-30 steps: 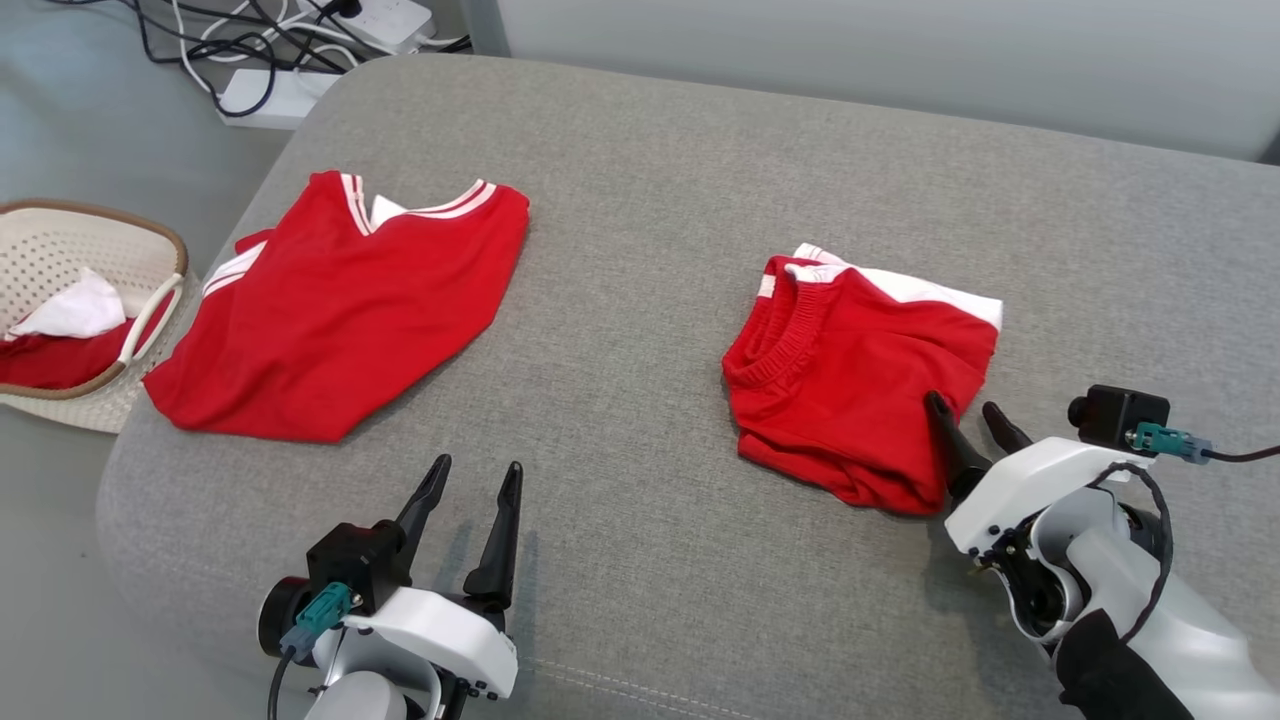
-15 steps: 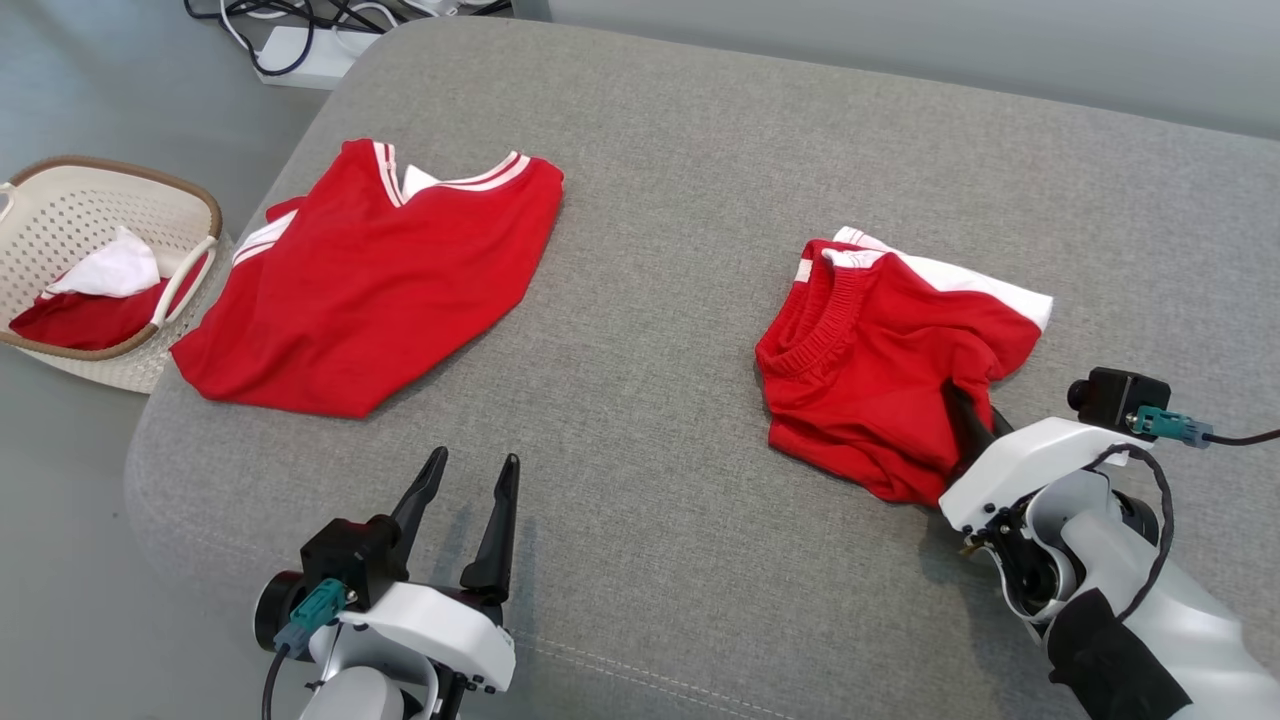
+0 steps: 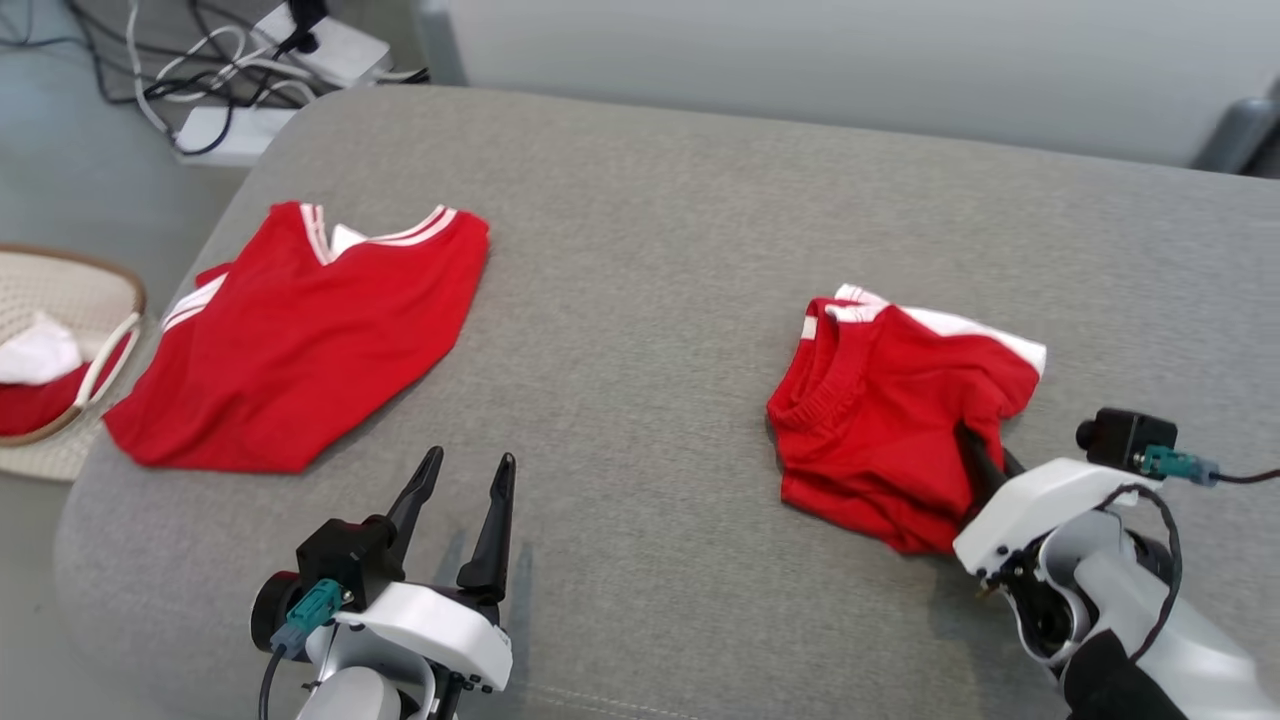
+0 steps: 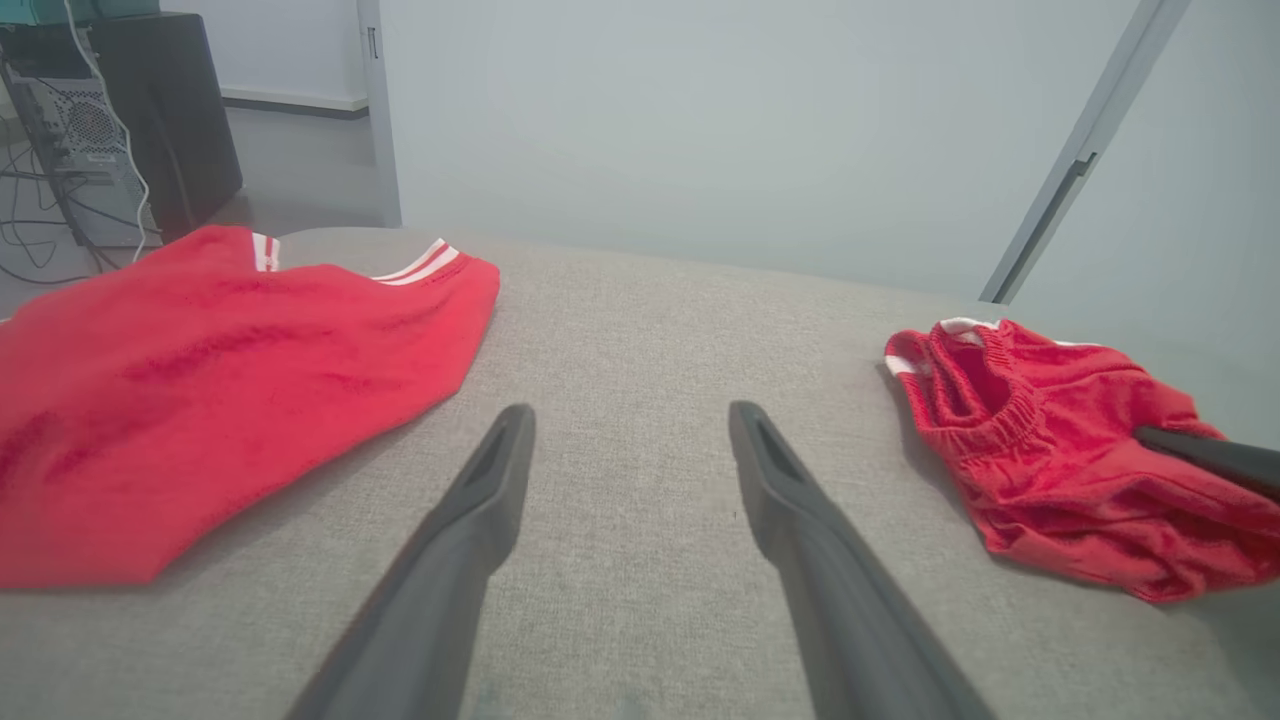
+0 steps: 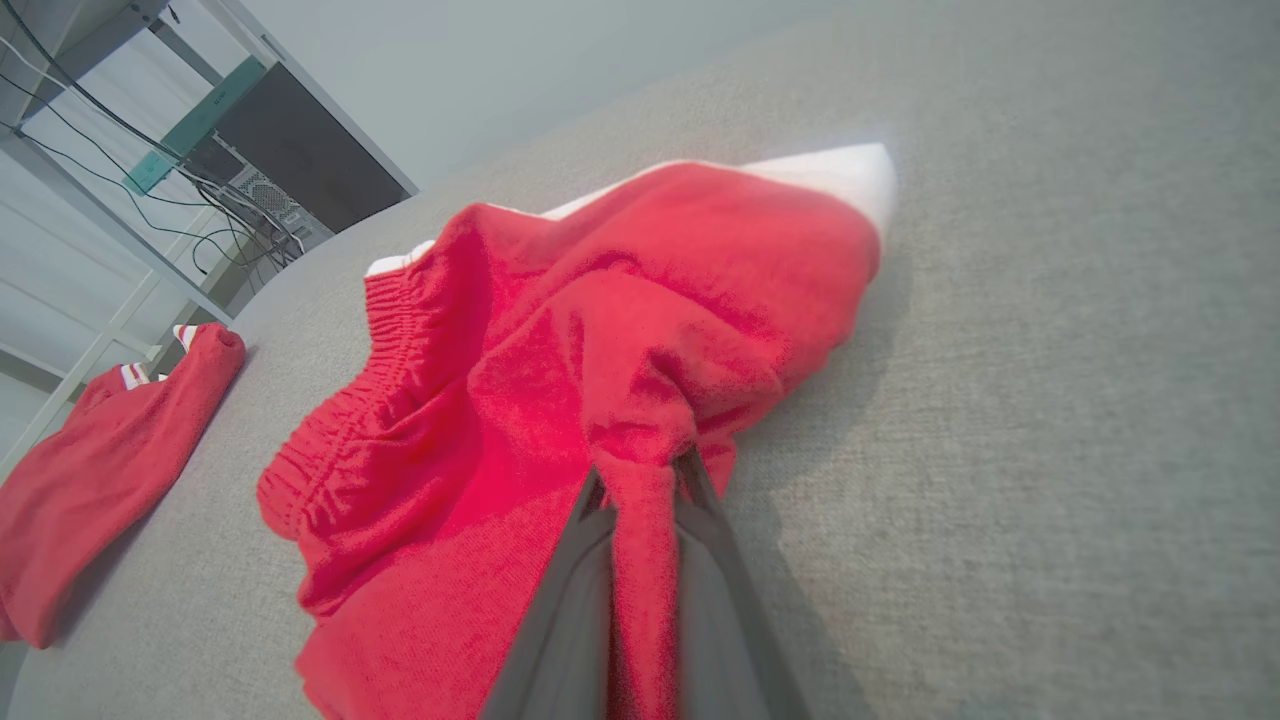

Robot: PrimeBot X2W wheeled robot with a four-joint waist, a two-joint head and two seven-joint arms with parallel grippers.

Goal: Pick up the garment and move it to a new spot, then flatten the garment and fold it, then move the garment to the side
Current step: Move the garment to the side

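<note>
A crumpled pair of red shorts (image 3: pixel 880 420) with an elastic waistband and a white panel lies on the right of the grey cushion (image 3: pixel 640 250). My right gripper (image 3: pixel 985 455) is shut on a pinched fold at the shorts' near right edge. In the right wrist view, red cloth (image 5: pixel 560 380) is squeezed between the two fingers of my right gripper (image 5: pixel 640 465). My left gripper (image 3: pixel 468 465) stands open and holds nothing over bare cushion at the front left. In its wrist view the left gripper (image 4: pixel 630 415) points between the two garments, with the shorts (image 4: pixel 1050 450) to the right.
A red shirt (image 3: pixel 300 340) with white-striped collar lies flat on the cushion's left. A woven basket (image 3: pixel 125 290) holding red and white cloth stands off the left edge. Cables and a power strip (image 3: pixel 230 60) lie on the floor behind.
My right gripper has gone from open over the shorts' near edge to shut on a fold, and the cloth there has bunched up. The head camera has shifted; the left gripper moves along with it.
</note>
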